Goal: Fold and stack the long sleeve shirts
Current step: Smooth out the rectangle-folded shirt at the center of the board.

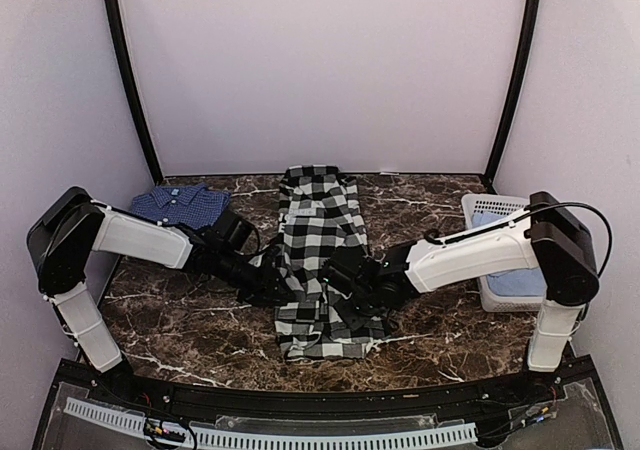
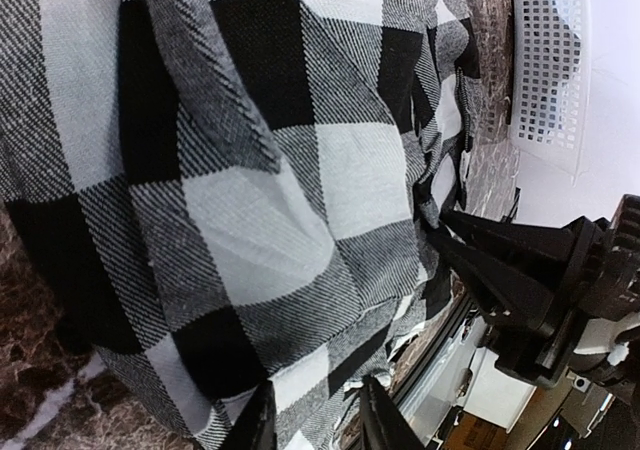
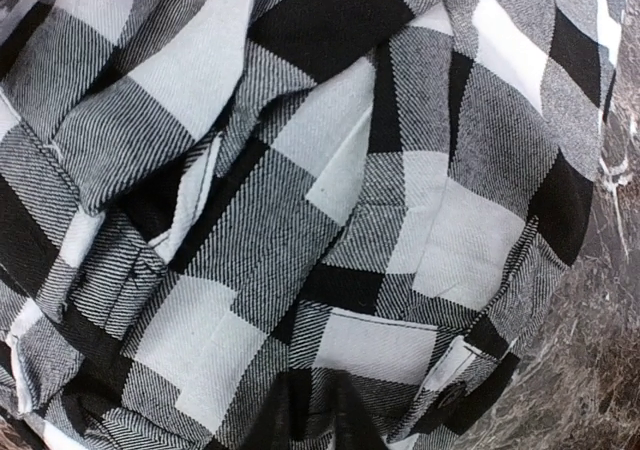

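L pincer (image 2: pixel 315 412) part open at b/w checked shirt (image 1: pixel 318 220) edge; R pincer (image 3: pixel 310 422) on same shirt, grip can't tell; blue shirt (image 1: pixel 180 205) far-left on bench (image 1: pixel 200 342).

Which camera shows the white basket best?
Top view: the basket sits at the table's right edge, partly behind the right arm. Left wrist catches only a slotted corner; right wrist shows none of it.

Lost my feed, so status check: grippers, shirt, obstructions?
Left gripper part open at checked shirt. Right gripper at it, grip unclear. Blue shirt, basket off to the sides.
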Controlling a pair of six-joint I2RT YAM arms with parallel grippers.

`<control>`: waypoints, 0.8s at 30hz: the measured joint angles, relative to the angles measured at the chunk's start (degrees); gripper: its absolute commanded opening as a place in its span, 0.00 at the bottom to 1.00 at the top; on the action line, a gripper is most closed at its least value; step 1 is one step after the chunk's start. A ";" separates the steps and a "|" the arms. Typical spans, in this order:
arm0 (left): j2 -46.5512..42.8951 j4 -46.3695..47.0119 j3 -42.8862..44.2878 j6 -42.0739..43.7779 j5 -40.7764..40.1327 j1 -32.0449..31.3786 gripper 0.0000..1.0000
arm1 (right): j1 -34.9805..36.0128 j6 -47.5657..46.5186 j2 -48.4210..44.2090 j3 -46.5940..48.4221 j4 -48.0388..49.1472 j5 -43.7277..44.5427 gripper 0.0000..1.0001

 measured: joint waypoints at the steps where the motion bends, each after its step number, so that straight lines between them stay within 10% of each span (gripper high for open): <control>1: 0.00 -0.04 0.00 0.02 -0.09 0.00 0.27 | 0.09 -0.46 0.00 0.31 -0.26 0.28 0.00; 18: 0.00 -0.66 -0.35 0.20 -0.63 0.00 0.27 | 2.05 -3.74 0.15 7.82 -5.66 -8.31 0.00; 24: 0.00 -0.92 -0.35 0.31 -0.63 0.00 0.27 | 2.08 -3.98 2.47 7.21 -5.77 -11.08 0.30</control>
